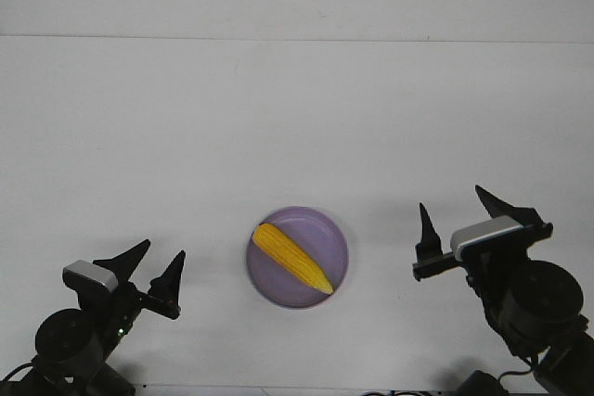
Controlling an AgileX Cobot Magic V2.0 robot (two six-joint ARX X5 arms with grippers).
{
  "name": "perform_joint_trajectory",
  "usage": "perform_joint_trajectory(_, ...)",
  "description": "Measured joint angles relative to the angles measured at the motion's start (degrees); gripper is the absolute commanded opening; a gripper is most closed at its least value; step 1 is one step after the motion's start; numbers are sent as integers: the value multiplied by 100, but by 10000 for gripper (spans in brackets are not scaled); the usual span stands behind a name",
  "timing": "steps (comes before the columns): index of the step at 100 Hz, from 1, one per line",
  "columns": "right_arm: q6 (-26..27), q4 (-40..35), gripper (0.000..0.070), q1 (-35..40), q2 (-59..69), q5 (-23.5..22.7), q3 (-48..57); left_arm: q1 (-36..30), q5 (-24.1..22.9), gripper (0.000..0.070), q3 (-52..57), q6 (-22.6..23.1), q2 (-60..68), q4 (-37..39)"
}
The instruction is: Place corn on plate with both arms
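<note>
Front view is all I have, so I work from that alone. I see the corn [292, 258] lying inside the plate [297, 257], slanted across it with its pale tip toward the rim nearest my right arm's side. Both ends sit within the raised rim, as far as I can judge.

My left gripper [150, 269] stands well apart from the plate, jaws spread, nothing between them; the corn is off beyond its prongs toward the middle of the table. My right gripper [459, 218] is also spread wide and empty, with the plate off beyond its inner prong and a little nearer the robot than its tips.

To my eye the placing looks done, so the risk now is in whatever I do next. The right gripper's inner prong is the closer of the two to the plate; if I swing that arm inward or low while parking it, I could clip the rim and slide the plate or roll the corn off. The ear is round and tapered, so I expect it would roll easily if the plate is jolted. The same holds for the left arm, though it has more room.
</note>
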Motion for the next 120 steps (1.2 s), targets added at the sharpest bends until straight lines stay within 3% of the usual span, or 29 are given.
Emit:
perform_joint_trajectory(37,435,-380,545,-138,-1633,-20,-1633,0,0,440,0,0,0,11)
perform_joint_trajectory(41,487,-382,470,-138,-1733,-20,-1705,0,0,387,0,0,0,11)
perform_joint_trajectory(43,507,-380,409,-138,-1768,-20,-1731,0,0,324,0,0,0,11)
perform_joint_trajectory(51,564,-391,54,-138,-1797,-24,-1759,0,0,29,0,2,0,9)
perform_joint_trajectory(53,566,-387,0,-138,-1797,-24,-1757,0,0,0,0,2,0,7)
perform_joint_trajectory(120,605,-378,5,-138,-1797,-22,-1757,0,0,12,0,-7,0,26)
